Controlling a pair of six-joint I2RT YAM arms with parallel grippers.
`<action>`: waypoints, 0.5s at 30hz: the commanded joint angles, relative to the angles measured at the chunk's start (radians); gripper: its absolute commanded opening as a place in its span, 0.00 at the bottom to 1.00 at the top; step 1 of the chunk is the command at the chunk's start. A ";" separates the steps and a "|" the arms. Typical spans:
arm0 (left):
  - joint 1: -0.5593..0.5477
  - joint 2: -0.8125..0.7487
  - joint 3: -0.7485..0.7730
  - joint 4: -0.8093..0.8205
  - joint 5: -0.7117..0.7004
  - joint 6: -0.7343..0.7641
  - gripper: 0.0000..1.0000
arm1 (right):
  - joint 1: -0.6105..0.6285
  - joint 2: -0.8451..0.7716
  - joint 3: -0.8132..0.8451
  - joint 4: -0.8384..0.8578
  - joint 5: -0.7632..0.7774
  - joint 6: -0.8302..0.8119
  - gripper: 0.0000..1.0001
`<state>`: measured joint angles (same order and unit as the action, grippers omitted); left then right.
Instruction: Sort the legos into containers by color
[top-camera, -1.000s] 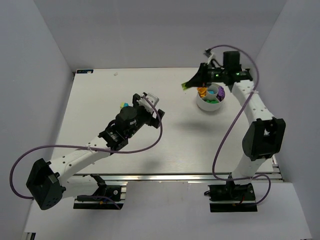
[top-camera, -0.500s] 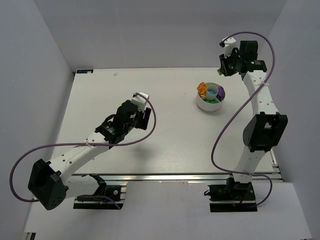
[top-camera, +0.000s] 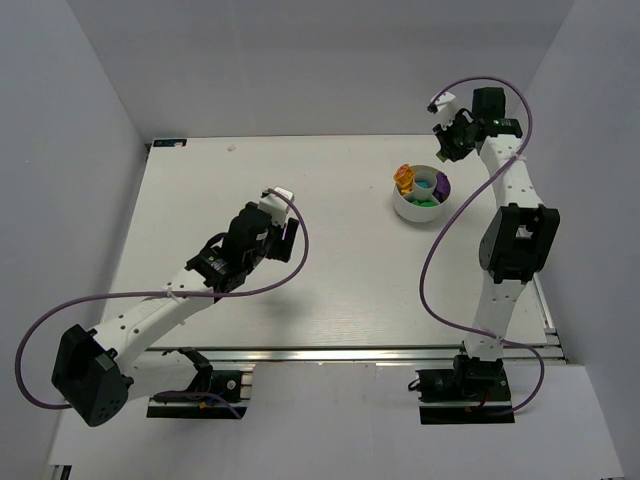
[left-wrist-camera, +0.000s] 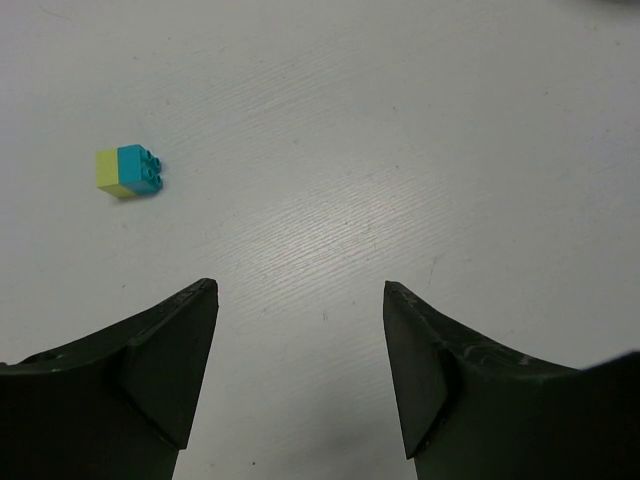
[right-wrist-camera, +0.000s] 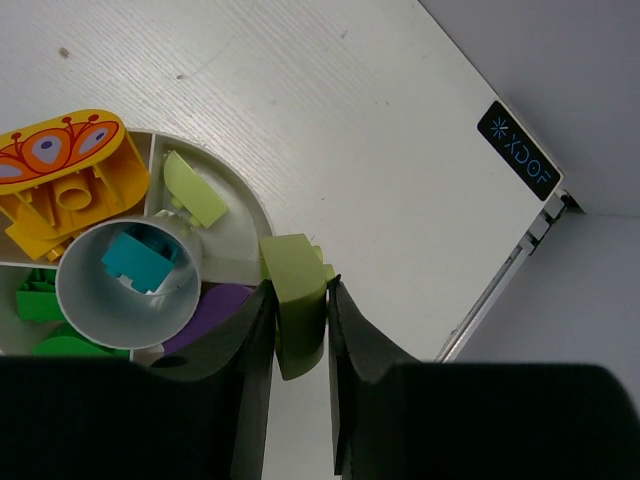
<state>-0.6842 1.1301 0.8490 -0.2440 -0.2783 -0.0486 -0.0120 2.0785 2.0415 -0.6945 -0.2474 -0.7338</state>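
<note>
Tabletop (left-wrist-camera: 400, 120) under spread left gripper (left-wrist-camera: 300, 290); right gripper (right-wrist-camera: 300, 287) tight on pale-green brick (right-wrist-camera: 290, 262) by bowl (right-wrist-camera: 243, 200)

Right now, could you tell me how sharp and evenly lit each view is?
Top external: even light, soft shadows on the table, and the bowl looks tiny. Left wrist: cyan-and-yellow brick sharp, left hand dark and featureless. Right wrist: crisp, no glare; pale green brick in the right hand clearly lit.
</note>
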 joint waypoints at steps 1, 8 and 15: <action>0.003 -0.004 -0.010 0.006 -0.013 0.010 0.77 | -0.002 0.029 0.071 0.003 -0.042 -0.042 0.00; 0.012 -0.009 -0.021 0.020 -0.002 0.018 0.78 | 0.003 0.064 0.078 0.000 -0.091 -0.053 0.00; 0.012 0.007 -0.019 0.020 0.010 0.016 0.78 | 0.010 0.084 0.089 -0.031 -0.110 -0.091 0.00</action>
<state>-0.6765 1.1393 0.8383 -0.2390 -0.2768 -0.0376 -0.0059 2.1601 2.0830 -0.7090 -0.3225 -0.7921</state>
